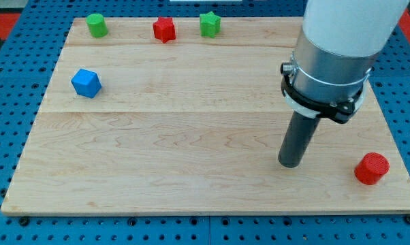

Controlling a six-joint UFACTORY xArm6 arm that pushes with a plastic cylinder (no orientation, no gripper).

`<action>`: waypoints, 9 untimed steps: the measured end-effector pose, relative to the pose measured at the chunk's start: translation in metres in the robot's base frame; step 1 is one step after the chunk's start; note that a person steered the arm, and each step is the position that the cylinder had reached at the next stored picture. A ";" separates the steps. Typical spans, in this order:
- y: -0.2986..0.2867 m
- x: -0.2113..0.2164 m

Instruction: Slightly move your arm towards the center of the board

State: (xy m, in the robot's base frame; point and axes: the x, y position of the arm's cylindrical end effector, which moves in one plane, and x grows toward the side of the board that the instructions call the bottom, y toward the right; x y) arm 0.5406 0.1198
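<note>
On board [191, 136]: 2 green, 2 red, 1 blue blks; my tip [289, 164] nr red cylinder [372, 168].

Bright, even light falls from overhead, with soft, short shadows hugging each block and a faint one at the base of the rod [297, 139]. The wooden board [191, 136] shows mild sheen but no hard glare. The white arm housing [351, 27] is nearly blown out. Focus is sharp throughout, with no visible edge distortion.

The table [191, 136] is viewed from above at a slant, facing its far edge. It is framed closely, nearly whole.
</note>
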 end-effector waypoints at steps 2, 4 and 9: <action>-0.005 -0.012; -0.008 -0.017; -0.015 -0.017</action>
State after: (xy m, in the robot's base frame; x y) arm 0.5239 0.1044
